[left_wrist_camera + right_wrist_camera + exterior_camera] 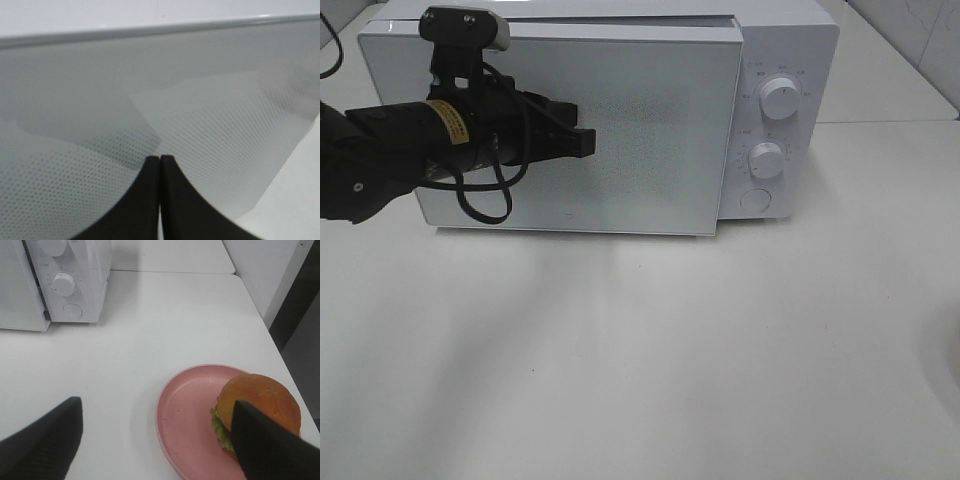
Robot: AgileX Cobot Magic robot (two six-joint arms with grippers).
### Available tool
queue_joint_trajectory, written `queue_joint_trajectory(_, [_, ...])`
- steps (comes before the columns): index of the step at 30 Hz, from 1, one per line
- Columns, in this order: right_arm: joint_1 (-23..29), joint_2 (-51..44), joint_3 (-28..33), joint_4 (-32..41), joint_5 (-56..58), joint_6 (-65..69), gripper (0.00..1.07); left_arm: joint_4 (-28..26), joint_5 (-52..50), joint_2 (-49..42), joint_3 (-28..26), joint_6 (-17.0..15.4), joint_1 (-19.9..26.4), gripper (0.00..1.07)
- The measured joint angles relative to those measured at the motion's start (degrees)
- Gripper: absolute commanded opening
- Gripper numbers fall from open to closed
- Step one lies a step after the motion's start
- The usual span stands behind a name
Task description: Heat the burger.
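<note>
Right end effector, wide apart, alone shows burger.

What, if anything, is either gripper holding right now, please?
Nothing. The left gripper is shut and empty at the microwave door; the right gripper is open above the burger.

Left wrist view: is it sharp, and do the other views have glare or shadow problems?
Left wrist: shut left gripper is soft-edged, pale reflections cross the dotted microwave door. Exterior high: even light, faint shadows on the table. Right wrist: burger and pink plate sharp, near fingers blurred.
</note>
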Motion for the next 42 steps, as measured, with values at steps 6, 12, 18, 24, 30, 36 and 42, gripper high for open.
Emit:
queue_joint_trajectory(6, [0.0,0.0,0.0,0.0,0.0,0.0,0.74,-0.2,3.7,3.2,-5.7,2.7,-2.7,0.0])
queue_joint_trajectory(12, [0.0,0.0,0.0,0.0,0.0,0.0,0.74,-1.8,5.3,6.0,-9.6,4.8,-4.7,0.0])
queue_joint_trajectory(18, [0.0,0.0,0.0,0.0,0.0,0.0,0.74,-3.7,7.3,8.0,-12.7,8.5,-5.7,0.0])
queue_joint_trajectory(24, [0.0,0.0,0.0,0.0,0.0,0.0,0.74,-7.8,9.3,8.7,-14.4,11.4,-5.9,0.0])
queue_joint_trajectory(30, [0.0,0.0,0.0,0.0,0.0,0.0,0.74,-11.3,9.9,8.8,-14.6,14.8,-6.1,0.0])
queue_joint_trajectory(36, [0.0,0.0,0.0,0.0,0.0,0.0,0.74,-15.6,16.6,7.3,-15.5,14.9,-8.0,0.05])
queue_joint_trajectory(42, [0.0,0.0,0.0,0.0,0.0,0.0,0.74,-16.6,26.0,4.4,-15.9,14.9,-12.3,0.73])
